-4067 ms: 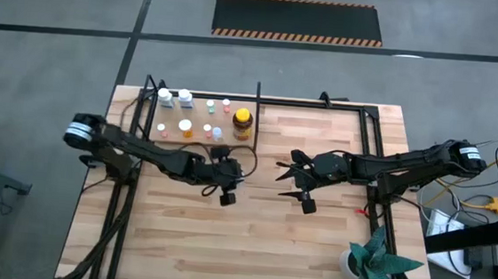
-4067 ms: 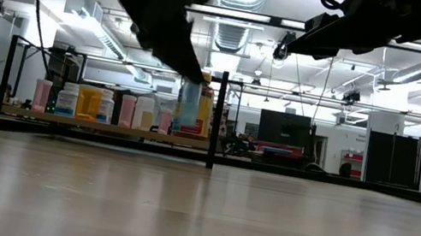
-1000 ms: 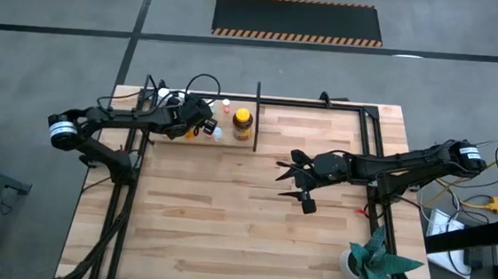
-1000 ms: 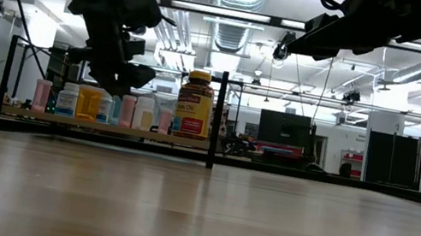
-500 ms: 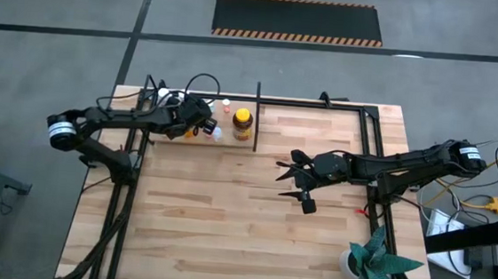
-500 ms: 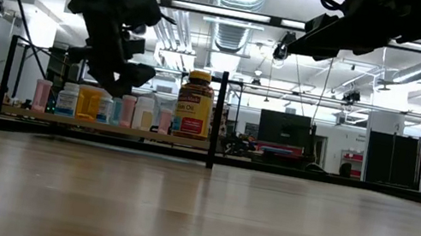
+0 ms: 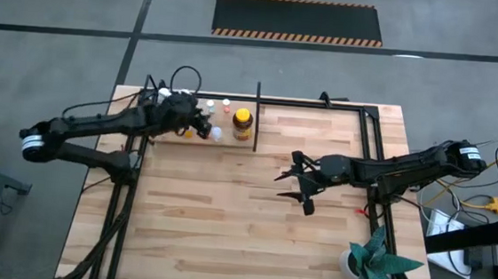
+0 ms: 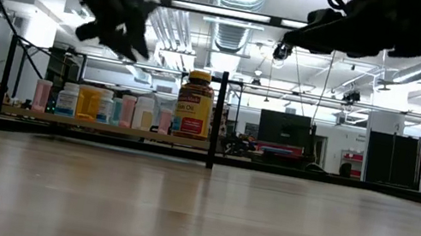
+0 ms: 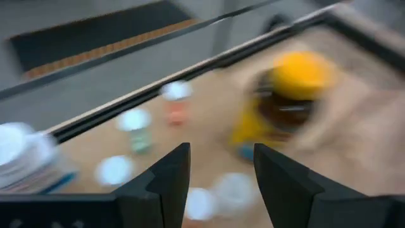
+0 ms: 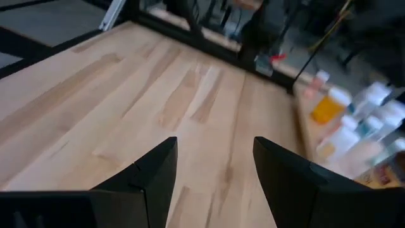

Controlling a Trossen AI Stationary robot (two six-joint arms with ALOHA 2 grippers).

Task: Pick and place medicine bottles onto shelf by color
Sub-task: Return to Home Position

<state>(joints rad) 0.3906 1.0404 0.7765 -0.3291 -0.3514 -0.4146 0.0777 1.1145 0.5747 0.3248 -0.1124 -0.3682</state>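
Though lid-only overhead, jar (image 8: 194, 106) labelled side-on.

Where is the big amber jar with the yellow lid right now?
The amber jar stands on the shelf, directly left of the black divider post in the high view.

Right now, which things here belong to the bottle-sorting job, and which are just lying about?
Job:
small bottles
amber jar
shelf
left claw, open, raised over the shelf
right claw, open, over mid-table

Lying about:
potted plant, at the table's corner
striped mat, on the floor beyond the table
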